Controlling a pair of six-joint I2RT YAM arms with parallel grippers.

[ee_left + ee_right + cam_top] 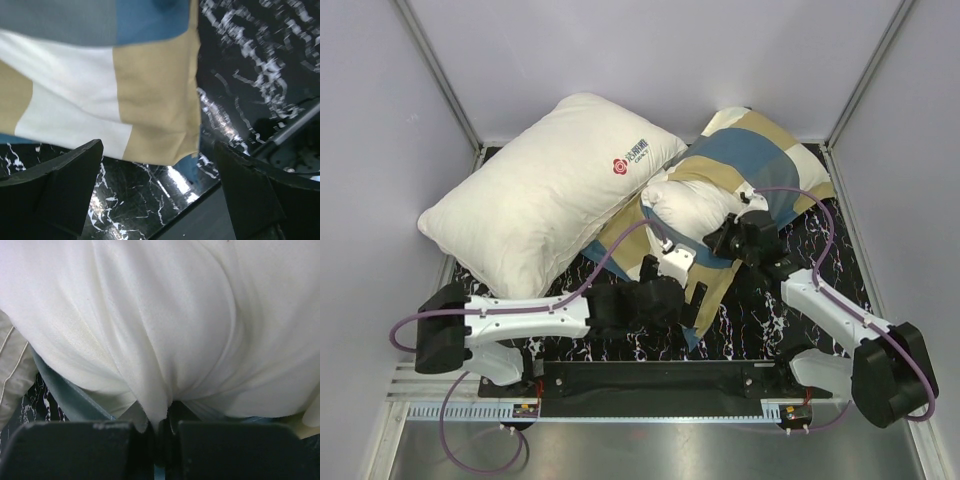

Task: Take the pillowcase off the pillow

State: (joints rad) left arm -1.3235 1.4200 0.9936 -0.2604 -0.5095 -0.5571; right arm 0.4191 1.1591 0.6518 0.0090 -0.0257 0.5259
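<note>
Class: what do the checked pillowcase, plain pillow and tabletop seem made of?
Pillowcase: matte woven cloth, probably cotton; drapes limply. Pillow: smooth off-white fabric, faint sheen, soft gathered folds. Tabletop: glossy black, white veins, marble-look; stone or print unclear.

Pale grey walls (620, 50) enclose a black, white-veined tabletop (760, 325), with a brushed-metal strip (670, 450) in front.

A plump white pillow (535, 200) with a red logo (632, 158) printed near its far end is lying at an angle on the far left of the black, white-veined tabletop (760, 325). Pale walls (650, 60) are enclosing the table on three sides, and a slotted metal rail (650, 411) is running along its near edge.
</note>
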